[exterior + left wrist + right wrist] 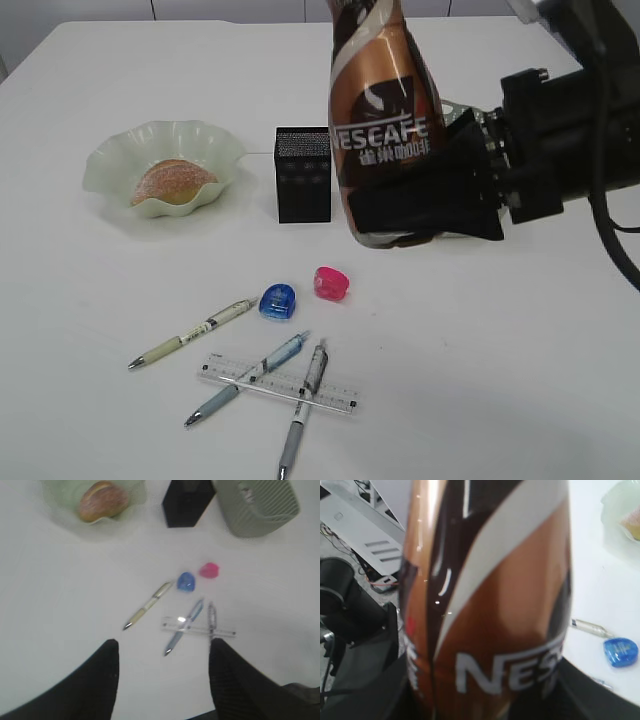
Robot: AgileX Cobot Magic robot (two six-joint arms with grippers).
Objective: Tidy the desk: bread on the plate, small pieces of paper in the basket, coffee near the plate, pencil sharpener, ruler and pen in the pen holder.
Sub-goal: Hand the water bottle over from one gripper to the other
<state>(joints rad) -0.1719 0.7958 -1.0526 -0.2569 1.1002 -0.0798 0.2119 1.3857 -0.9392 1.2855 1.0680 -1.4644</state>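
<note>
— Where is the right arm?
— It reaches in from the right edge, its right claw [425, 195] clamped around the coffee [380, 120], holding it upright above the tabletop [100, 290].
— And the left claw [162, 667]?
— Hanging high, fingers [102, 675] spread apart, gripping nothing.

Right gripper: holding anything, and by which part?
Yes: the right gripper clamps the brown plastic coffee bottle around its lower body, lifted off the white desk.

brown-and-white swirled coffee [380, 110], black dotted pen holder [302, 175]
</note>
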